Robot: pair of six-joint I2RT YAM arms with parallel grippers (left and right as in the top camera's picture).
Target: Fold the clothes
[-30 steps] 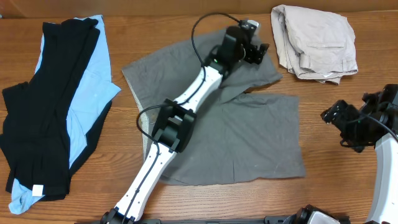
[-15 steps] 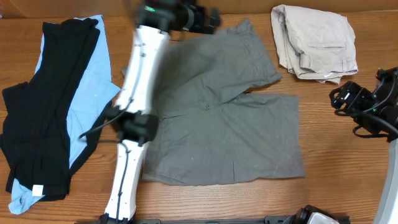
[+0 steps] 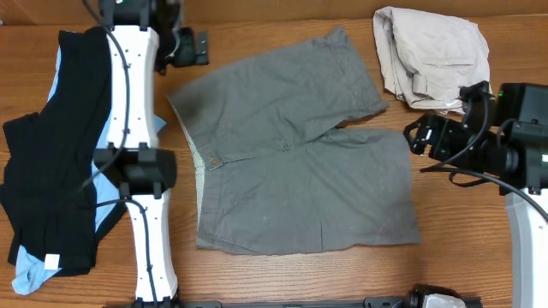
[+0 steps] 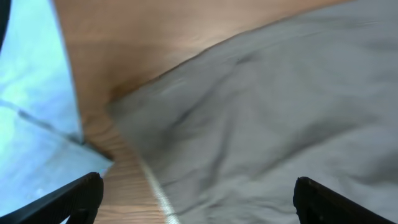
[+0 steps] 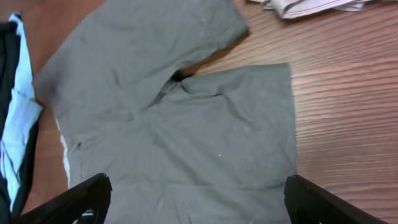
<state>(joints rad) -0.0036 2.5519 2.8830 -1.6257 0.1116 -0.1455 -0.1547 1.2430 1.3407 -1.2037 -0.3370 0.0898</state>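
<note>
The grey shorts (image 3: pixel 291 154) lie spread flat mid-table, waistband to the left with its pale lining showing, both legs pointing right. My left gripper (image 3: pixel 190 47) is open and empty, hovering just beyond the shorts' far-left waistband corner; in the left wrist view (image 4: pixel 199 200) that corner of the shorts (image 4: pixel 267 106) lies under it. My right gripper (image 3: pixel 419 137) is open and empty, above the table just right of the near leg's hem. In the right wrist view (image 5: pixel 196 202) most of the shorts (image 5: pixel 186 112) show.
Pale beige shorts (image 3: pixel 432 56) lie crumpled at the back right, close to the right arm. A black garment (image 3: pixel 60 145) on a light-blue shirt (image 3: pixel 128 111) lies at the left, under the left arm. The shirt's edge (image 4: pixel 31 112) shows in the left wrist view.
My left arm swung from over the shorts' far leg to the back left, off the cloth, and that leg now lies flat. My right gripper moved left toward the shorts.
</note>
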